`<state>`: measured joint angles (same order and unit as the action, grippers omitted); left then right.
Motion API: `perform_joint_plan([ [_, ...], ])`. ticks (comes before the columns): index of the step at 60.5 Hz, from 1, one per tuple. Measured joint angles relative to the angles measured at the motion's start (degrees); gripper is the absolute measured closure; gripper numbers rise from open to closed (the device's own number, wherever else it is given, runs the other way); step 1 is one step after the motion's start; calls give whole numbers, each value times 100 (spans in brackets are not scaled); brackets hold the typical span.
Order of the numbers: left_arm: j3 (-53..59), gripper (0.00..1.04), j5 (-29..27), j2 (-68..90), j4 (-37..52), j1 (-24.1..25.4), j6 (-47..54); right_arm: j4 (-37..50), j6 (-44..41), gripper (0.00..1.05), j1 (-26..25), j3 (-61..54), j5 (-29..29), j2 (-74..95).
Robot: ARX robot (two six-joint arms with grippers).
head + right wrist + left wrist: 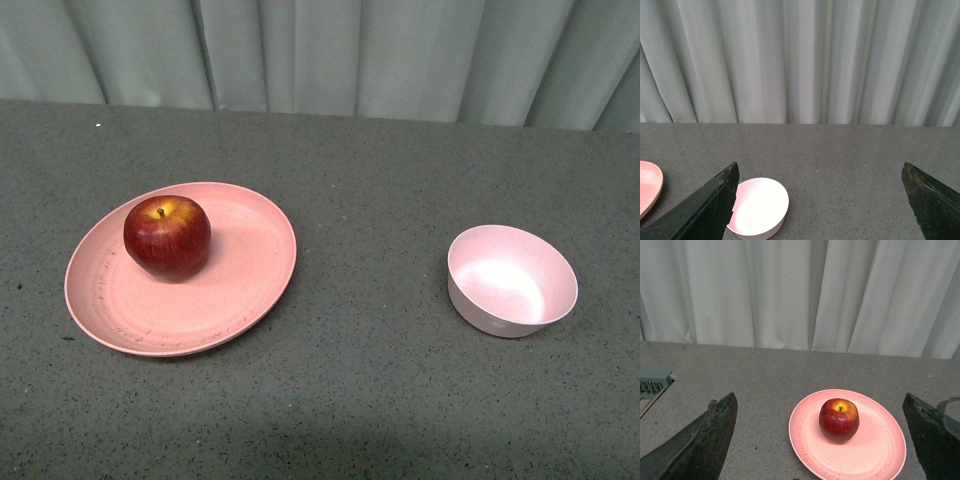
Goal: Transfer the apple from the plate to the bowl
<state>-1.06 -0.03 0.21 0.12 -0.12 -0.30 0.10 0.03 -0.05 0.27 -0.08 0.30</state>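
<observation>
A dark-red apple [167, 236] with a yellow patch round its stem sits on the far left part of the salmon-pink plate [240, 290], on the left of the grey table. The small pale-pink bowl [511, 280] stands empty on the right. Neither arm shows in the front view. In the left wrist view my left gripper [822, 440] is open and empty, back from the plate [875, 450], with the apple [839, 419] between its black fingers [710, 435]. In the right wrist view my right gripper [820, 200] is open and empty; the bowl [760, 207] lies by one finger [715, 200].
A pale grey curtain [320, 55] hangs along the table's far edge. A pale green slatted object [652, 382] lies at the table's edge in the left wrist view. The plate's rim [647, 190] shows at the edge of the right wrist view.
</observation>
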Motion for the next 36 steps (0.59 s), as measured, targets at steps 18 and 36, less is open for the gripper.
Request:
perform_joint_plan([
  [18,0,7,0,0,0,0,0,0,-2,9,-2,0,0,0],
  [36,0,7,0,0,0,0,0,0,-2,9,0,0,0,0],
])
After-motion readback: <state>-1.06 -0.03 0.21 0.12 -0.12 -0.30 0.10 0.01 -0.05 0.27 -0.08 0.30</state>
